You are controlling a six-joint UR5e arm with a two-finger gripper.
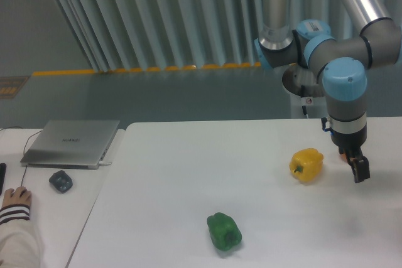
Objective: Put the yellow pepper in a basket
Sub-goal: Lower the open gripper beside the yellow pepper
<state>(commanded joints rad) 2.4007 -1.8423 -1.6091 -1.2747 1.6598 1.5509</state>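
The yellow pepper [306,164] lies on its side on the white table [188,174], right of centre, glossy and blocky with its short greenish stem facing the camera. My gripper [357,169] hangs just to the right of it, a short gap away, pointing down with its dark fingers well above the tabletop. Nothing is between the fingers, but from this side angle I cannot make out how far apart they stand. No basket is in view.
A green bell pepper [224,231] lies near the front middle of the table. On the adjoining desk at left sit a closed laptop [72,142] and a small dark object [61,181], with a person's hand [16,199] at the left edge.
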